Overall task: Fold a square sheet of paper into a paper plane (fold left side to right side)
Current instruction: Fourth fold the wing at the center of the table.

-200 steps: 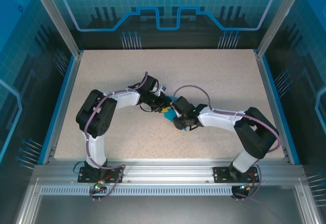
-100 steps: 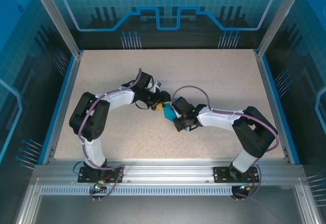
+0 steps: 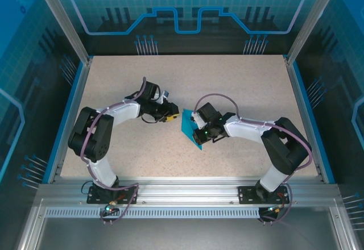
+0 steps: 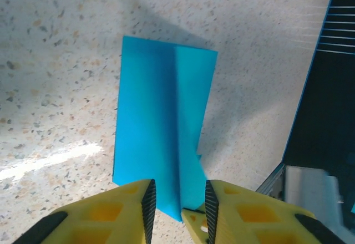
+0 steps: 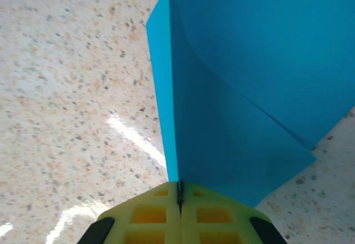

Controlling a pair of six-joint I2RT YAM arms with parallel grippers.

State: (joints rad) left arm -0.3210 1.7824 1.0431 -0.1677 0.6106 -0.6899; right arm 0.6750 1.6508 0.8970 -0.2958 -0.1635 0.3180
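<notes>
- The right pincer (image 5: 179, 191) is closed tight. Its two yellow fingers (image 5: 148, 213) meet with no gap and pinch the edge of the blue sheet of paper (image 5: 238, 89).
- From that pinch the sheet rises away in folded layers. One layer curves over another, and a straight crease runs across it.
- The left pincer (image 4: 177, 199) stands partly open, its yellow fingers (image 4: 128, 205) apart. The sheet's near tip lies beyond the gap between them. Neither finger touches it.
- In the left wrist view the sheet is a tall blue shape with a long crease down its middle, casting a shadow on the surface beyond.
- From above, the sheet sits between the two pincers, near the middle of the speckled table (image 3: 244, 85).
</notes>
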